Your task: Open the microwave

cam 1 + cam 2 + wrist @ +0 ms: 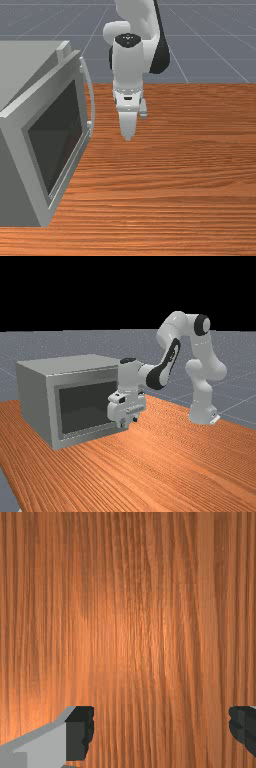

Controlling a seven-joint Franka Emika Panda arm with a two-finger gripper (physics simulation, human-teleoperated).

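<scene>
The grey microwave (25, 75) stands at the front view's left, its dark-windowed door (57, 135) lying against the body as far as I can tell. A curved pale handle (90, 97) runs along the door's far edge. My gripper (128, 137) is off to the handle's right in the front view, apart from it, pointing down. In the far view the gripper (128, 423) is in front of the door's right part and hides the handle there. Between the wide-apart fingers of the gripper (161, 732) in the wrist view there is only bare wood beneath.
The orange-brown table (185, 170) extends under my hand and to the front view's right. The microwave's body (37, 401) is the large obstacle beside the hand. The arm's base (202, 413) stands at the far view's right.
</scene>
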